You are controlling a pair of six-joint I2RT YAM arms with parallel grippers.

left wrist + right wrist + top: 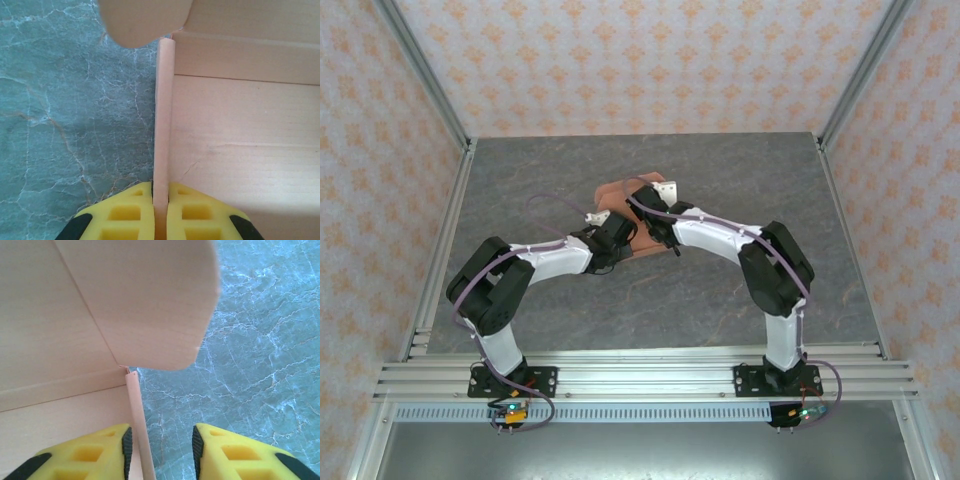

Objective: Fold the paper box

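Mid-desk (720, 170), between the two arms: the salmon-orange paper box (613, 194) lies partly formed, its floor panel (240, 160) flat on the grey surface and one side wall (163, 110) raised on edge. My left gripper (160, 195) is pinched tight on that thin wall, the yellow fingers meeting on the card with no gap to either side. My right gripper (161, 435) stands part open astride the opposite wall (136, 405): the card rests against one finger while the other stands clear, with bare desk showing in the gap, so it has hold of nothing. A rounded flap (150, 300) hangs over that corner. As I judge it, the step in hand is squaring up the walls. To do it well I would hold the left pinch as the anchor so the box cannot skate across the desk, close the right gripper gently and low on the wall near its crease, and let the scored line do the bending rather than the fingers. The card looks thin enough to buckle under a hard squeeze or a twist. The rounded flap should go in only once both walls stand upright.
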